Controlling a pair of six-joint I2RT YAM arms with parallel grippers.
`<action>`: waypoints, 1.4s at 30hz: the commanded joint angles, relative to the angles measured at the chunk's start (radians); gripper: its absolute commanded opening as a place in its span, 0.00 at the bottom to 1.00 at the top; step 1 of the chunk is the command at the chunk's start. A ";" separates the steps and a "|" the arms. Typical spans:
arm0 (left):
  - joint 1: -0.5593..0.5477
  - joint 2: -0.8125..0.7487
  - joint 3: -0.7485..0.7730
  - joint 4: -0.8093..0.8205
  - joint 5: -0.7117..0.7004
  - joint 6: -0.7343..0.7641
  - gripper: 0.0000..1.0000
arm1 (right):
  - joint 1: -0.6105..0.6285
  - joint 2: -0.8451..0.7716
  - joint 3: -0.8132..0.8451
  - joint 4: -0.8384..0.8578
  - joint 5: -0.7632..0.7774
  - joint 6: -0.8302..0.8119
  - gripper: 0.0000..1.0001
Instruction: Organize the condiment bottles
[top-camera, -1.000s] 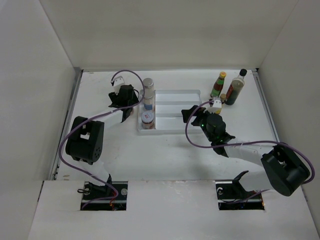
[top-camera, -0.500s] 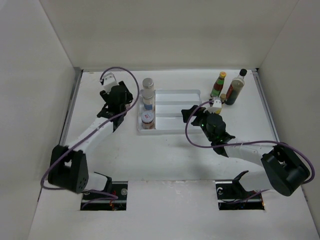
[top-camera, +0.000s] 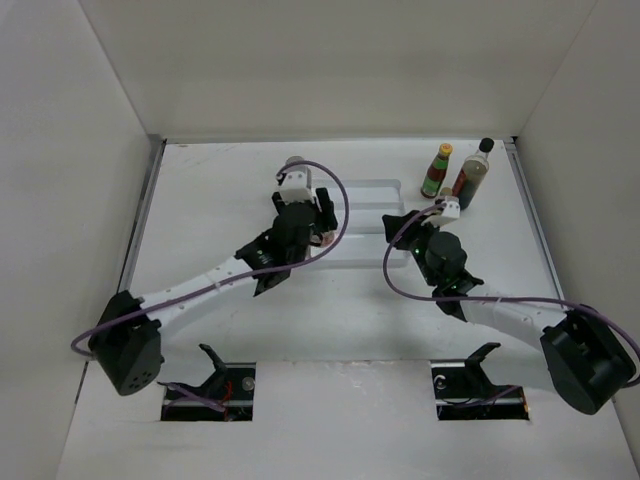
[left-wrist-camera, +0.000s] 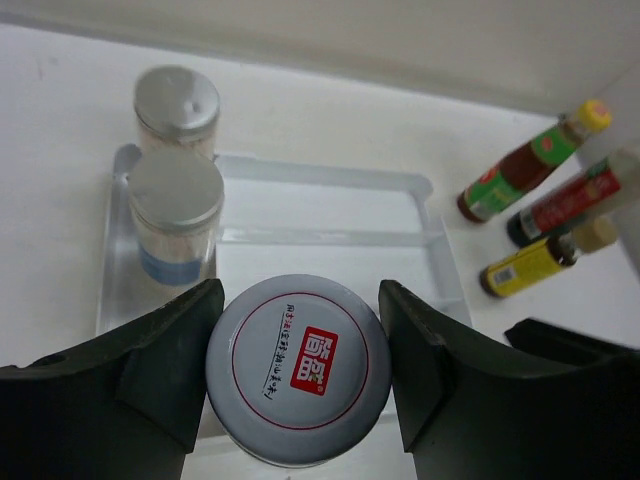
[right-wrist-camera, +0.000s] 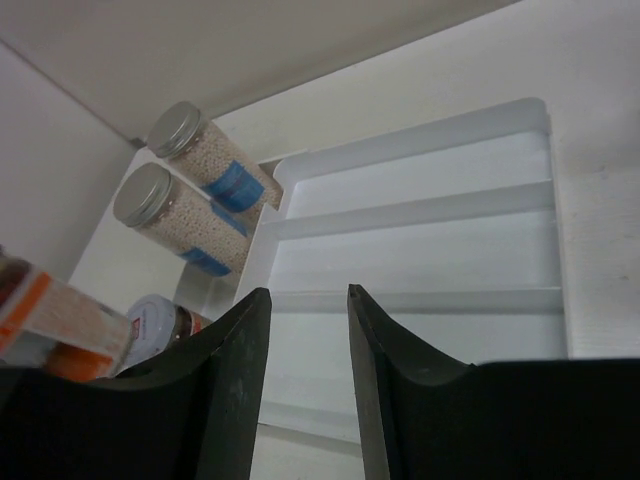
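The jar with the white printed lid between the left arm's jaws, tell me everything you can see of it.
The jar is held up in the air over the left end of the white tray. Its round white lid carries a thin red ring, a red square logo and a line of small dark writing. The right wrist view shows a blurred body with orange and whitish bands. The left gripper has its jaws close on either side of the lid.

white tiered tray (left-wrist-camera: 330, 215), white table (top-camera: 200, 190)
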 joint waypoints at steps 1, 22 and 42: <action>-0.028 0.064 0.029 0.169 -0.012 0.020 0.36 | -0.033 -0.051 -0.021 0.045 0.028 0.016 0.43; -0.050 0.383 0.017 0.231 -0.009 0.044 0.43 | -0.065 -0.047 -0.033 0.051 0.021 0.044 0.81; -0.067 -0.090 -0.276 0.387 0.133 0.050 0.99 | -0.215 -0.231 0.152 -0.402 0.125 -0.040 0.54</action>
